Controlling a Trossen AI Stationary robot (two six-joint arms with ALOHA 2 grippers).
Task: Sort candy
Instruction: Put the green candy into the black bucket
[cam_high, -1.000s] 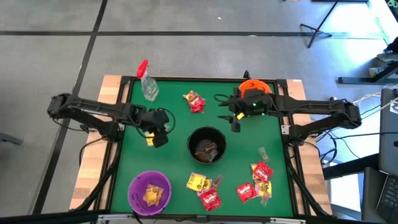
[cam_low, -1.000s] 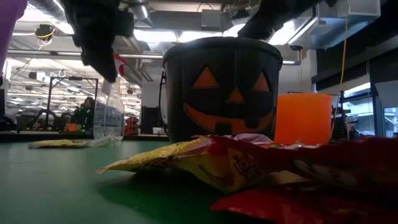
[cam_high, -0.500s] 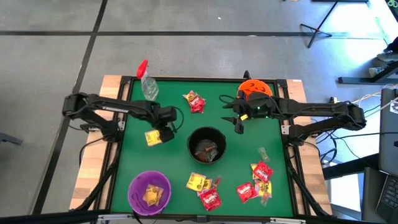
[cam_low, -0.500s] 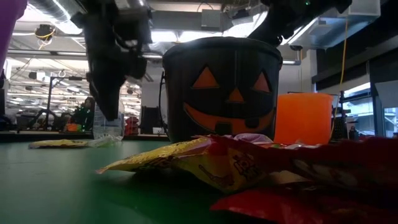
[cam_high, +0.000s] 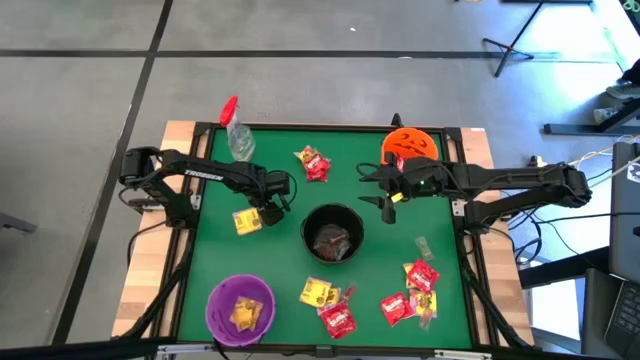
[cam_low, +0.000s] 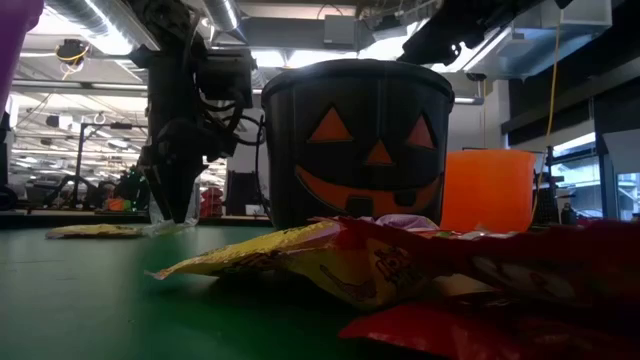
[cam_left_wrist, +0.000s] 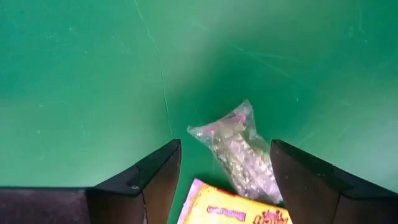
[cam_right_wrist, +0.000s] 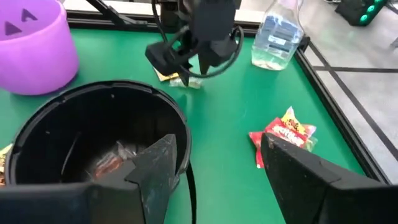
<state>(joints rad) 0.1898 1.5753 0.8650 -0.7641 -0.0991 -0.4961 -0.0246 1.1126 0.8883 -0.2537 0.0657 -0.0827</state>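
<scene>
My left gripper (cam_high: 266, 212) (cam_left_wrist: 225, 144) points down, open, low over the green table left of the black pumpkin bowl (cam_high: 332, 232). Between its fingers lie a clear-wrapped candy (cam_left_wrist: 239, 149) and the edge of a yellow candy packet (cam_left_wrist: 235, 213) (cam_high: 246, 221), both flat on the table. I see no finger touching them. My right gripper (cam_high: 385, 200) (cam_right_wrist: 217, 143) hangs open above the table, just behind the black bowl, which holds a few candies (cam_right_wrist: 109, 163). A purple bowl (cam_high: 240, 308) holds yellow candy.
An orange bowl (cam_high: 410, 143) stands at the far right, a clear spray bottle (cam_high: 237, 135) at the far left. A red packet (cam_high: 313, 163) lies far centre. More red and yellow packets lie near centre (cam_high: 330, 308) and near right (cam_high: 415, 290).
My left gripper has come down toward the table beside the yellow packet, shifting a little toward the black bowl, and its fingers have opened partway. My right gripper has drifted slightly toward the near edge, still open.
</scene>
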